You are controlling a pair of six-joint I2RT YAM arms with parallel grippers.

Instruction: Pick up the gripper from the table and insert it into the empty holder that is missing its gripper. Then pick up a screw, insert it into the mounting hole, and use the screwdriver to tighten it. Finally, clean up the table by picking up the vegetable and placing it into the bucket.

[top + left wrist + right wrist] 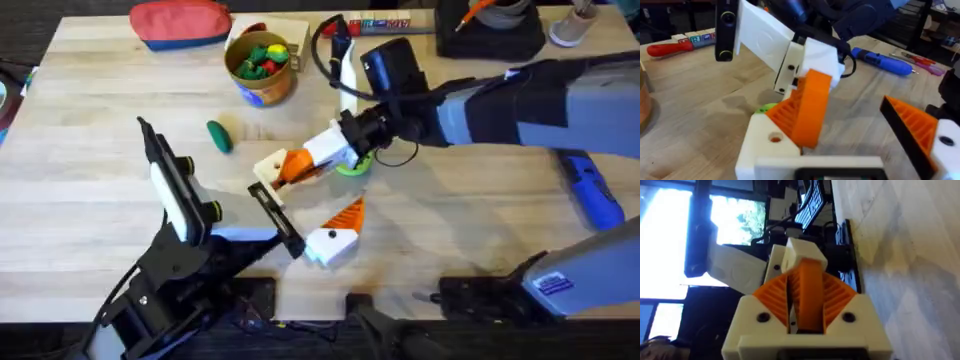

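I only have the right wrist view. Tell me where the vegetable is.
Observer: The dark green vegetable lies on the table, left of centre, with nothing touching it.
Operator: Now locate the bucket.
Observer: The bucket stands farther back than the vegetable, beside the red pouch.
Operator: Give me the screwdriver's position.
Observer: The blue screwdriver lies flat at the table's right side, with no gripper on it.
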